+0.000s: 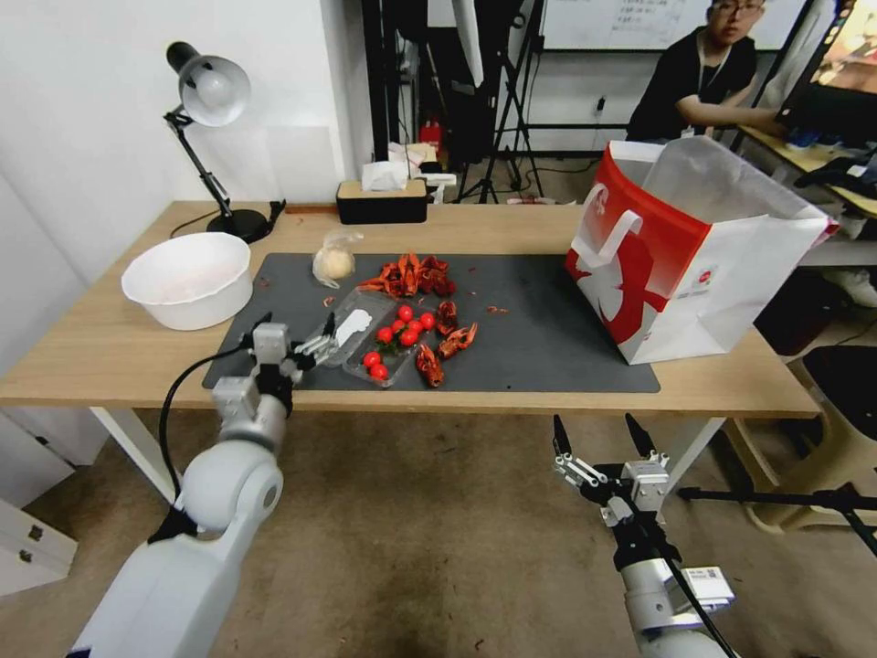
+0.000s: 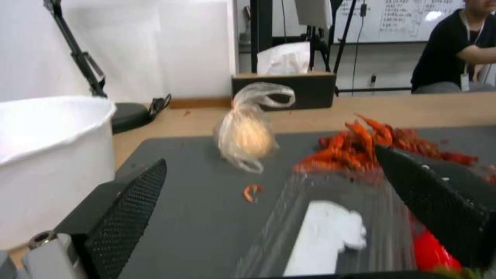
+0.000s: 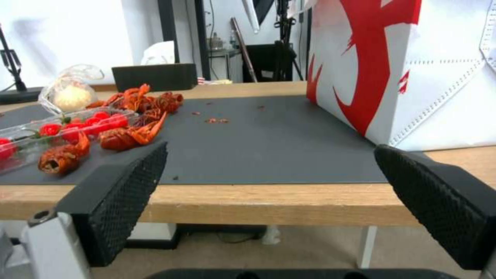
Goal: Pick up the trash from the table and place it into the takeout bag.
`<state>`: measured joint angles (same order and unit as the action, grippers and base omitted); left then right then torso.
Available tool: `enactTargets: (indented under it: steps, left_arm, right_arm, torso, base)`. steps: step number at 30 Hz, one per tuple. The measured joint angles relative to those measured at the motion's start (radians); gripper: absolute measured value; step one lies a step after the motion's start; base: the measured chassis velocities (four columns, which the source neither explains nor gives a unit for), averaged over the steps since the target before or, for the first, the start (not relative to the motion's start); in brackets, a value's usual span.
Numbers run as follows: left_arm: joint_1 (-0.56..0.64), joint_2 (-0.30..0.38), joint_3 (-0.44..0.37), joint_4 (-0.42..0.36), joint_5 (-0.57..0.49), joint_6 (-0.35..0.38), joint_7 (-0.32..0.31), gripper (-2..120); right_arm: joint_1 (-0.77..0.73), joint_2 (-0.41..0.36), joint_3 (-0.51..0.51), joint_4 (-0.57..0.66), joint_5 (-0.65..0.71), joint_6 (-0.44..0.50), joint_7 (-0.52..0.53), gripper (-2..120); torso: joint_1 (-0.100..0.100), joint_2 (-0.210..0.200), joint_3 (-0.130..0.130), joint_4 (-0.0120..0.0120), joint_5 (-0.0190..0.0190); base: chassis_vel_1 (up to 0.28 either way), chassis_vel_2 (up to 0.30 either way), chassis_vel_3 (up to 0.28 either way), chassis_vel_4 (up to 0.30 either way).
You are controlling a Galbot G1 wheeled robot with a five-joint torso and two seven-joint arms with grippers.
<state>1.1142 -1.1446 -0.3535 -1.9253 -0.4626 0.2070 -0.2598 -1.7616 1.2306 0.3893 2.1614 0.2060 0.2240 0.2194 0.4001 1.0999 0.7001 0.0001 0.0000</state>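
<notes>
The left claw [image 1: 297, 329] is held wide open over the near left part of the dark mat [image 1: 539, 338] on the worktop [image 1: 110, 347], and nothing is held in it. A clear plastic tray [image 1: 365, 343] is seen right in front of this claw, with one black finger [image 2: 439, 201] reaching over the tray's near end. A white scrap [image 2: 331, 236] and small red tomatoes [image 1: 402, 334] are seen inside the tray. Red crayfish shells [image 1: 411, 274] are piled just past the tray, and a few more are laid beside the tomatoes. A clear bag with a pale bun [image 1: 334, 260] is set farther ahead of the left claw, apart from the shells. A big white bowl [image 1: 187, 279] is found off to the outer side of the left claw, and a black tissue box [image 1: 381, 201] and a desk lamp [image 1: 210, 91] are placed far beyond it. The right claw [image 1: 598, 439] is held low, in front of the worktop's near edge, with its fingers spread apart and empty. The takeout bag [image 1: 685, 256], red and white, is stood upright ahead of the right claw, on the far right end of the mat, with its top open.
</notes>
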Motion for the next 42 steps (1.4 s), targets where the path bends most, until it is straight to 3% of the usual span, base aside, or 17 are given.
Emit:
enactTargets:
  steps: [13, 18, 27, 42]
  left_arm:
    - [-0.198, -0.011, 0.048, 0.138, -0.051, 0.032, 0.001, 100]
    - [-0.293, -0.01, 0.103, 0.21, -0.074, 0.073, -0.005, 100]
    - [-0.447, -0.027, 0.197, 0.373, -0.099, 0.117, -0.037, 100]
    - [-0.626, -0.051, 0.273, 0.635, -0.096, 0.099, -0.025, 100]
  right_arm:
    - [-0.002, 0.007, 0.005, -0.004, -0.001, 0.0, 0.001, 100]
    - [-0.002, 0.012, 0.009, -0.007, -0.003, 0.0, 0.002, 100]
    - [-0.007, 0.022, 0.02, -0.015, -0.003, 0.002, 0.003, 100]
    - [0.004, 0.026, 0.012, -0.027, -0.005, 0.0, 0.004, 100]
  torso:
    - [0.0, 0.0, 0.0, 0.0, 0.0001]
    - [0.0, 0.0, 0.0, -0.0001, 0.0004]
    - [0.0, 0.0, 0.0, -0.0002, 0.0]
    - [0.0, 0.0, 0.0, 0.0, 0.0002]
  base:
    - [0.0, 0.0, 0.0, 0.0]
    - [0.0, 0.0, 0.0, 0.0]
    - [0.0, 0.0, 0.0, 0.0]
    - [0.0, 0.0, 0.0, 0.0]
